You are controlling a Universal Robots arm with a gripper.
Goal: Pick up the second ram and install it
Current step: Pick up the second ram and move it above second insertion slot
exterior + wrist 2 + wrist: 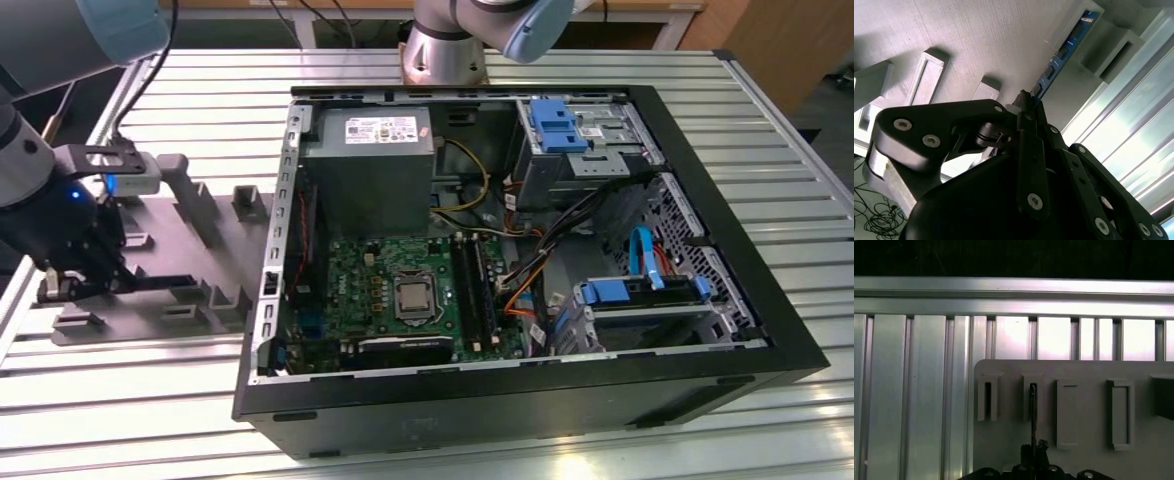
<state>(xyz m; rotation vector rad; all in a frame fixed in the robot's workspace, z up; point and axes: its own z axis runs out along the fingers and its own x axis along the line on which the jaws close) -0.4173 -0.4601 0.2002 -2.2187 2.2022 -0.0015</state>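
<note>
The second ram (1066, 45) is a thin blue board with black chips, standing on edge in the slotted posts of a grey fixture (979, 40). My gripper (1029, 100) is shut on its near end, black fingers (1026, 112) pressed to both faces. In the first wrist view the ram (1033, 410) is a thin dark edge running from a fixture slot to the gripper (1034, 447). In the exterior view the gripper (74, 283) is low over the fixture (187, 220) at the exterior view's left, with the ram (160, 281) as a dark strip beside it.
An open black computer case (534, 400) lies to the exterior view's right of the fixture. Inside are the green motherboard (360, 270), its long black sockets (470, 290), a grey power supply (367, 160) and blue drive bays (641, 290). The ribbed aluminium table (134, 400) carries everything.
</note>
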